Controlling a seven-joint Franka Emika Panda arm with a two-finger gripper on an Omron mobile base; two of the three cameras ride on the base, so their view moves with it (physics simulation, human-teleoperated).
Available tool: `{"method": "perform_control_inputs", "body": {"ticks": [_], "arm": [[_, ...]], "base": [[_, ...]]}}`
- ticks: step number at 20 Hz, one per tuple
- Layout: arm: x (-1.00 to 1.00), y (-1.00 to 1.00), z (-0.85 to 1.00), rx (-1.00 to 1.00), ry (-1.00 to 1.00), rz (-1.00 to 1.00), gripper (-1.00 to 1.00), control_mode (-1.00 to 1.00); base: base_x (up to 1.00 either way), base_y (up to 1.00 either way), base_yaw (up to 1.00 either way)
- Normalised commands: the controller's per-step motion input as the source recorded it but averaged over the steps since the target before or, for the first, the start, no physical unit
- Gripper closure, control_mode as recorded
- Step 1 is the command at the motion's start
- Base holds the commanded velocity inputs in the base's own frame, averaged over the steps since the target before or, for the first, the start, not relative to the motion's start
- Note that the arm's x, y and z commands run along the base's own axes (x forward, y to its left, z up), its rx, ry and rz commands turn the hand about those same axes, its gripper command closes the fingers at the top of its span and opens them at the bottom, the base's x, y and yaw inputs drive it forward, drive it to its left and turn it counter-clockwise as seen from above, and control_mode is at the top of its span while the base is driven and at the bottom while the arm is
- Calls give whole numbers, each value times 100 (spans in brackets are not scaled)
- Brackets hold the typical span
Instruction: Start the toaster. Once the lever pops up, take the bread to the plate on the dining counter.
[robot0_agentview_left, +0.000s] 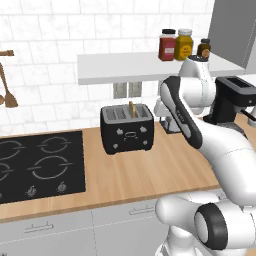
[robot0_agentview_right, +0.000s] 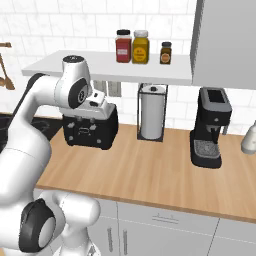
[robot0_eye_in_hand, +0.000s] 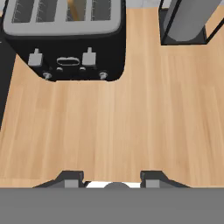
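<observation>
A: Where does the toaster (robot0_agentview_left: 127, 128) sit?

B: In the left base view it stands on the wood counter (robot0_agentview_left: 150, 175), at about three o'clock from the black stovetop (robot0_agentview_left: 40, 165). The bread (robot0_agentview_left: 132, 108) pokes up out of one of its slots as a thin tan edge.

A: Does the right base view give the same?

B: Less of it. There the arm's wrist covers the toaster's top, so only its black front (robot0_agentview_right: 90, 131) shows. That side does show the paper towel roll (robot0_agentview_right: 151, 119) and the coffee machine (robot0_agentview_right: 211, 127), at three o'clock from the toaster, and three jars (robot0_agentview_right: 140, 46) on the shelf.

A: And the gripper?

B: The hand view shows it (robot0_eye_in_hand: 112, 178) at six o'clock, fingertips spread apart with nothing between them, above bare counter. The toaster lies at eleven o'clock there, two levers (robot0_eye_in_hand: 89, 57) on its front, well apart from the fingers.
</observation>
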Motion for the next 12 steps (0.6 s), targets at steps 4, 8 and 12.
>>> {"method": "perform_control_inputs", "body": {"ticks": [4,8,12], "arm": [[5,0,-1,0,0,0,-100,-100],[17,17,-16,0,0,0,-100,-100],[29,12,-26,0,0,-1,-100,-100]], "base": [[0,0,0],[0,0,0],[0,0,0]]}}
